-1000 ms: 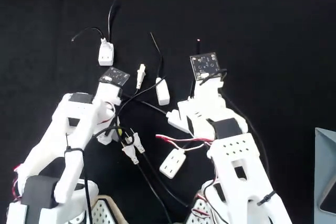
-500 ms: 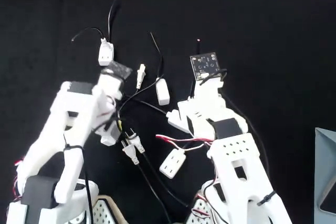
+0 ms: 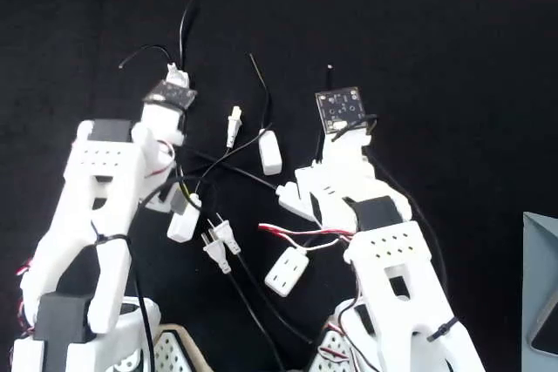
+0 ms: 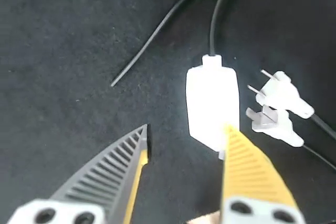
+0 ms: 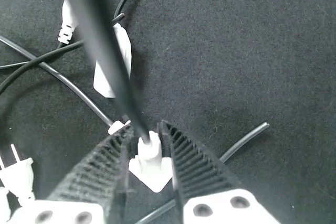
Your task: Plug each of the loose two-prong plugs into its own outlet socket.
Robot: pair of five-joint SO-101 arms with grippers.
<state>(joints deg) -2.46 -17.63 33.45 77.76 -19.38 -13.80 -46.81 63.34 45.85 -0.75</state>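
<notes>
My left gripper (image 4: 186,132) is open just above the cloth, one yellow fingertip (image 4: 236,145) overlapping a white outlet socket (image 4: 212,103) that lies flat with its black cord leading away. Two loose two-prong plugs (image 4: 278,108) lie right beside that socket, and they show near the table's front as plugs (image 3: 218,240) next to the socket (image 3: 183,219). My right gripper (image 5: 146,145) is shut on a white plug (image 5: 150,163) with a black cord, at mid-table (image 3: 292,199). Beyond it lies a second socket (image 5: 113,56).
Another socket (image 3: 288,269) lies near the front by the right arm's red wires. A cream plug (image 3: 233,124) lies at the middle back, and a further socket (image 3: 174,76) is half hidden under the left wrist. Black cords cross the centre. A grey box (image 3: 540,285) stands at the right edge.
The left arm's wrist has swung back and to the left, over the far socket, and the socket by its gripper now lies slightly lower. The right arm has kept still.
</notes>
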